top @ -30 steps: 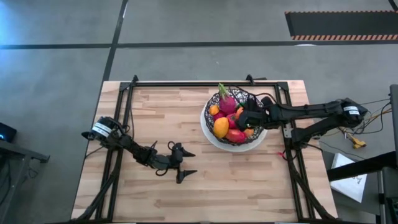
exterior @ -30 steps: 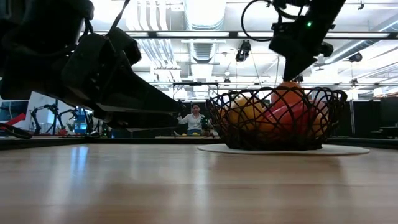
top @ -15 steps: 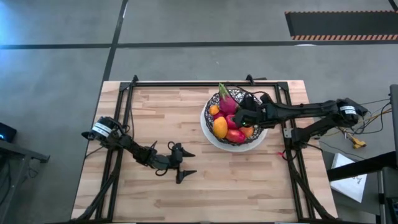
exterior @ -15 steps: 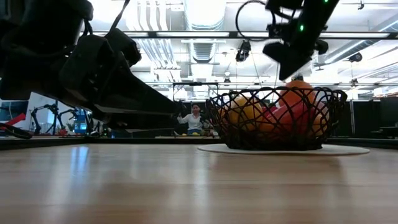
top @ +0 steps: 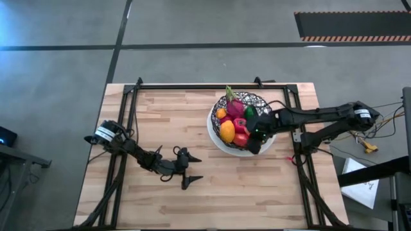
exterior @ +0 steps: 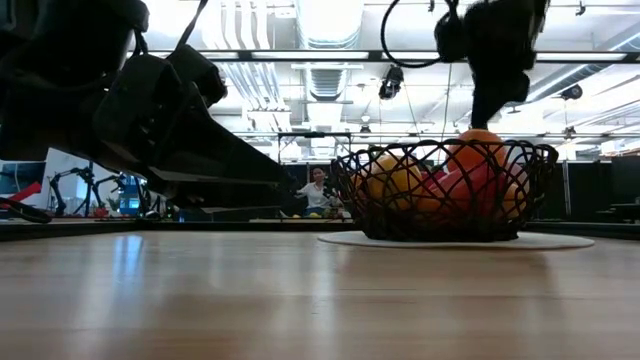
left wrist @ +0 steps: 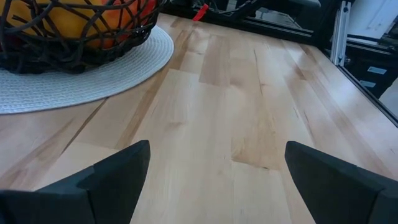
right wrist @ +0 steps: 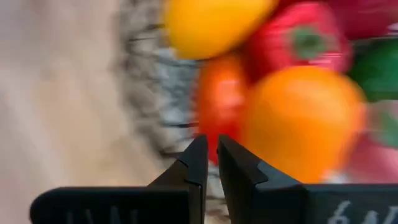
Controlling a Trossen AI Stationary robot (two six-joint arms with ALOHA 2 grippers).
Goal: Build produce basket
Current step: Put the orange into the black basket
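Note:
The black wire basket [top: 241,122] stands on its white round plate [top: 215,138] at the table's far right, filled with produce: a pink dragon fruit [top: 235,104], a yellow-orange piece [top: 227,131], a red pepper [top: 240,125] and a green piece [top: 250,112]. My right gripper [top: 252,147] hovers shut and empty over the basket's near right rim. Its wrist view shows its fingers [right wrist: 211,158] above an orange fruit [right wrist: 298,118] and a red piece [right wrist: 217,99]. My left gripper [top: 200,168] waits open and empty above the table's middle, left of the basket [left wrist: 74,31].
Bare wood lies left of and nearer than the plate [left wrist: 93,74]. A black frame [top: 212,85] runs round the table's edges. In the low view a person [exterior: 318,190] shows far behind the table, and my left gripper [exterior: 200,150] fills the picture's left.
My right gripper has swung from above the middle of the basket toward the table's near edge. It has turned about and now stands over the basket's near right rim. Some of the produce has shifted, but the basket has kept still.

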